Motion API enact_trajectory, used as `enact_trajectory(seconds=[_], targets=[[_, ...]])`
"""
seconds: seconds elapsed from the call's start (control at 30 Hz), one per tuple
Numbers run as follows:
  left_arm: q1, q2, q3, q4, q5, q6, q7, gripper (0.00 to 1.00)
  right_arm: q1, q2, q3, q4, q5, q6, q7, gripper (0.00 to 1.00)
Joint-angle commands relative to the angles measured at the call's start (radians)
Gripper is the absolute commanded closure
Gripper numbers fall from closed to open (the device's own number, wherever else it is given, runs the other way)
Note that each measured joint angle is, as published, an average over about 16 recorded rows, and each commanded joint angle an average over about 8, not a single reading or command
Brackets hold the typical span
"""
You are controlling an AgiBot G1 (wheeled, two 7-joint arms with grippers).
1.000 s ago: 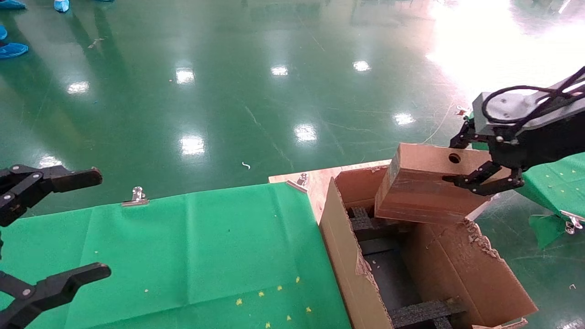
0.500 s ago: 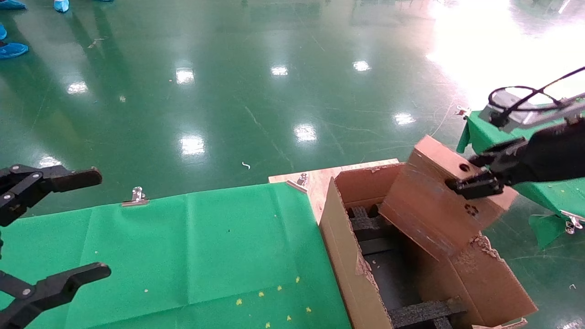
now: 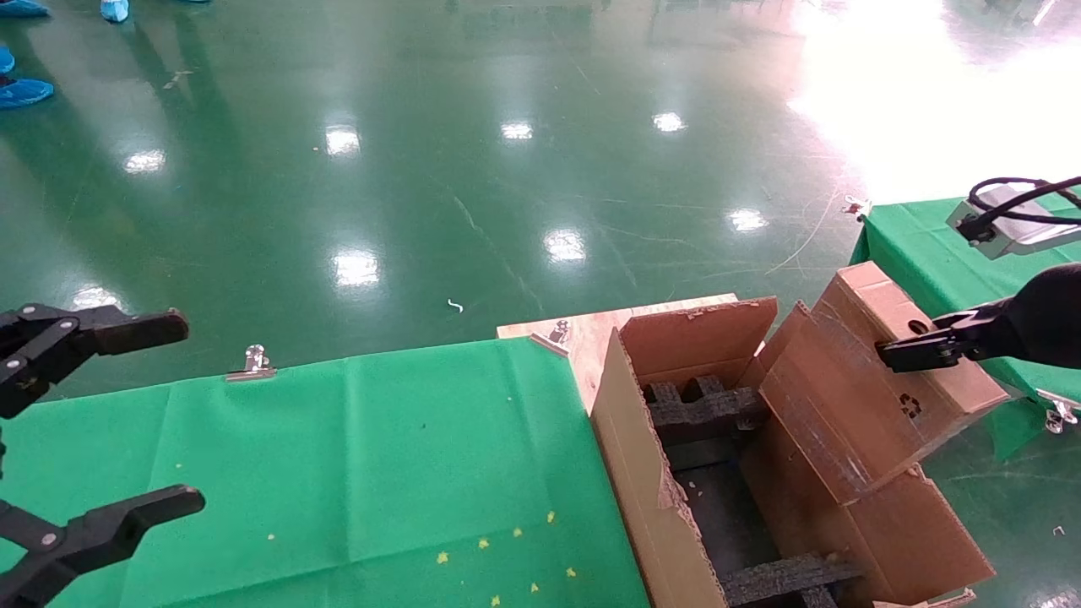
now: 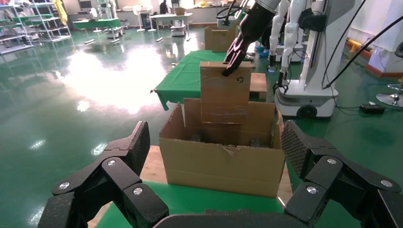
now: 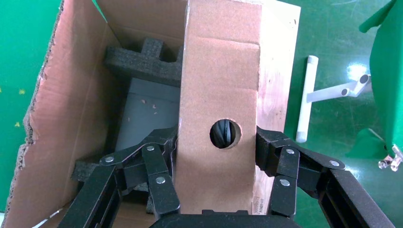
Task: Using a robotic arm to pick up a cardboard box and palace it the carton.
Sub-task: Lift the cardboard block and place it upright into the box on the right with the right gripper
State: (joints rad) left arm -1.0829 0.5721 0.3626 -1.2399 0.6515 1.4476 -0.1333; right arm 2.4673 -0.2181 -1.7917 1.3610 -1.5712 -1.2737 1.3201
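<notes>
So far we have the pick-up done and the placing only partly done: our right gripper (image 5: 216,187) has its fingers (image 5: 157,164) clamped on the two broad faces of the cardboard box (image 3: 861,397), with the narrow face bearing the round hole turned toward the wrist camera. In the head view the cardboard box hangs tilted over the far right part of the carton (image 3: 642,473), its lower end dipping to or just past the rim while its upper end, held by the right gripper (image 3: 916,350), sticks out above and to the right of the opening. Whether that lower end touches the black foam inserts (image 3: 705,409) or the inner wall we cannot tell. The left wrist view shows the same thing from across: the cardboard box (image 4: 224,92) stands up out of the carton (image 4: 221,159), most of it above the flaps. We judge that what is left is to lower and level it into the cavity between the inserts, then let go and lift the arm away; the torn flap on the right looks like a spot where an edge could catch. Our left gripper (image 3: 101,431) is parked with its fingers (image 3: 139,328) spread wide and empty over the green tabletop (image 3: 380,456), well apart from the carton.
</notes>
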Motion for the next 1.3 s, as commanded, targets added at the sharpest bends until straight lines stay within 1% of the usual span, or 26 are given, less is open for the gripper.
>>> enact_trajectory(seconds=[0.03, 0.4, 0.5, 0.6, 0.77, 0.87, 0.97, 1.3], targets=[[0.000, 0.000, 0.000, 0.000, 0.000, 0.000, 0.000, 0.00, 0.001, 0.005, -0.001, 0.006, -0.001, 0.003, 0.024, 1.00], [0.000, 0.000, 0.000, 0.000, 0.000, 0.000, 0.000, 0.00, -0.001, -0.005, 0.001, -0.013, 0.005, -0.003, -0.003, 1.00], [0.000, 0.000, 0.000, 0.000, 0.000, 0.000, 0.000, 0.00, -0.004, -0.012, 0.000, -0.024, 0.006, -0.002, 0.005, 1.00], [0.000, 0.000, 0.000, 0.000, 0.000, 0.000, 0.000, 0.00, -0.011, -0.023, -0.005, -0.028, -0.004, 0.006, 0.050, 1.00], [0.000, 0.000, 0.000, 0.000, 0.000, 0.000, 0.000, 0.00, -0.031, -0.049, -0.020, -0.016, -0.049, 0.036, 0.176, 1.00], [0.000, 0.000, 0.000, 0.000, 0.000, 0.000, 0.000, 0.00, -0.049, -0.064, -0.030, -0.008, -0.075, 0.058, 0.234, 1.00], [0.000, 0.000, 0.000, 0.000, 0.000, 0.000, 0.000, 0.00, -0.069, -0.072, -0.041, -0.004, -0.092, 0.081, 0.271, 1.00], [0.000, 0.000, 0.000, 0.000, 0.000, 0.000, 0.000, 0.00, -0.130, -0.074, -0.072, 0.000, -0.107, 0.130, 0.344, 1.00]])
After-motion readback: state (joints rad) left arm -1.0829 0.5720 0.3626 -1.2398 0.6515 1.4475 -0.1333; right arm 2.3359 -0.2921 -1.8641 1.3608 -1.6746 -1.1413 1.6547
